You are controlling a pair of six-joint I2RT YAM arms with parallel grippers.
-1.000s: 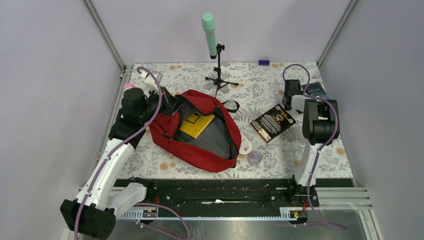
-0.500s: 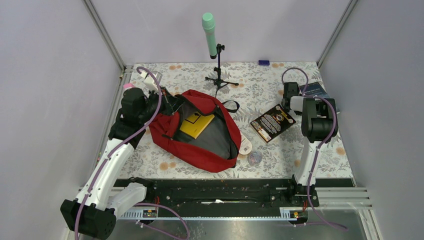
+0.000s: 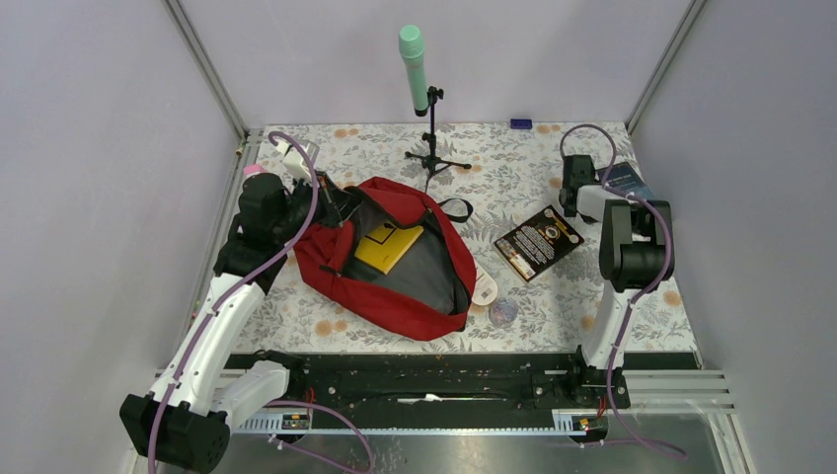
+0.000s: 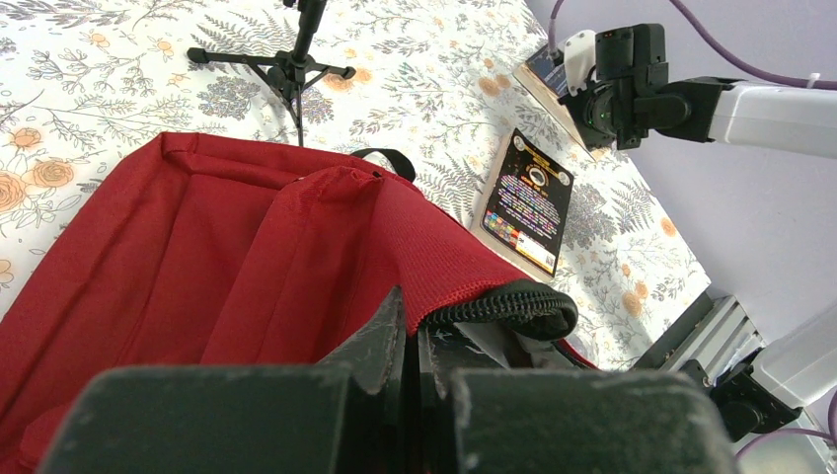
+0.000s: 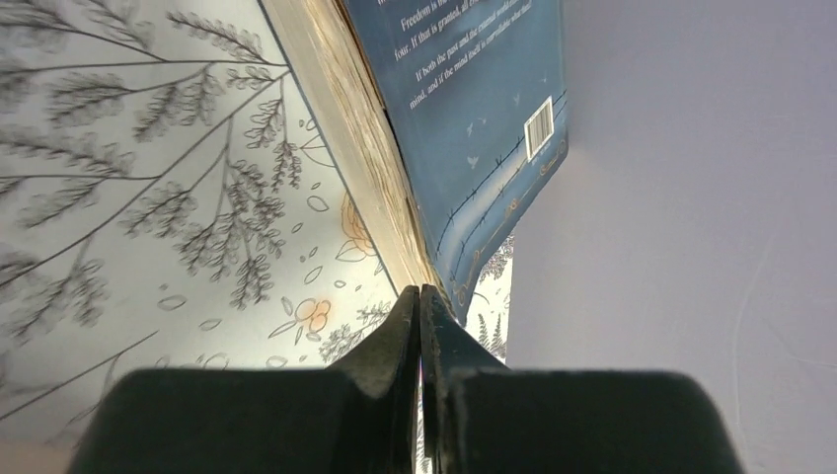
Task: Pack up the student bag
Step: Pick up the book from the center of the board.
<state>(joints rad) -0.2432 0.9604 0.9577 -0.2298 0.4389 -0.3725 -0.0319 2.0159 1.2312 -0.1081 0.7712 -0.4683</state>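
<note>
The student bag (image 3: 336,265) is a red backpack lying open at centre left, with grey lining and a yellow book (image 3: 388,247) inside. My left gripper (image 3: 329,202) is shut on the bag's upper left rim. In the left wrist view its tips (image 4: 410,318) pinch the red fabric (image 4: 247,237) by the black zipper. My right gripper (image 3: 590,178) is at the far right beside a blue book (image 3: 627,178). In the right wrist view its jaws (image 5: 419,293) are closed, tips touching the blue book's (image 5: 464,118) near corner.
A black book (image 3: 538,242) lies right of the bag. A white item (image 3: 485,289) and a clear round disc (image 3: 503,313) lie by the bag's lower right. A microphone stand (image 3: 431,148) stands behind the bag. A pink-capped bottle (image 3: 254,171) sits by my left arm. The side walls are close.
My right gripper has shifted slightly by the blue book. The left arm and the bag have not moved.
</note>
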